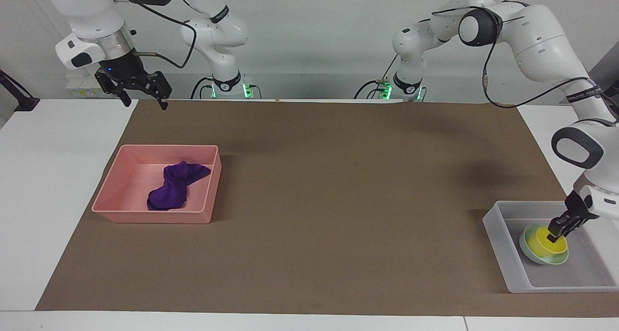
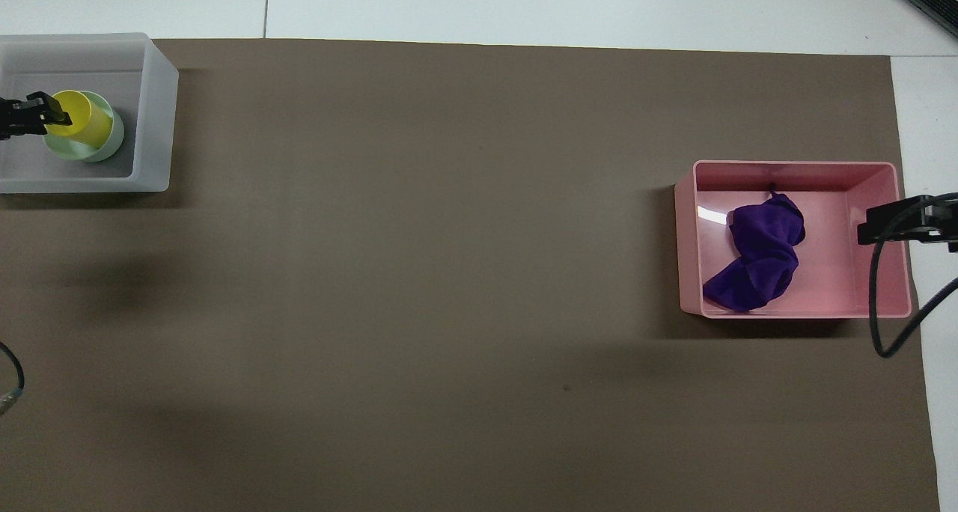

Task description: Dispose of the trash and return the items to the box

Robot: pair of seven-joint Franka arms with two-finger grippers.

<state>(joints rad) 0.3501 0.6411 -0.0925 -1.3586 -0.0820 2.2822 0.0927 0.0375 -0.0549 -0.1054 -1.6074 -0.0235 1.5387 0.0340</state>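
The left hand (image 1: pixel 556 233) is opening at the rim of the small yellow plastic cup (image 1: pixel 547 242), which stands upright in the pale mint-green shallow bowl (image 1: pixel 532 252) inside the frosted-white plastic bin (image 1: pixel 498 234). Full release looks due, then a lift straight up. The right hand (image 1: pixel 143 95), fingers spread and empty, waits above the tabletop edge.

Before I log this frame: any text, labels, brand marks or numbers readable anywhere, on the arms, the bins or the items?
Nothing readable.
Left arm's wrist band: dark strip with white print, too small to read.
Right arm's joint band: the same kind of print, too small to read.
Frosted white box, pink tray, yellow cup, mint-green bowl, purple rag: no lettering visible.
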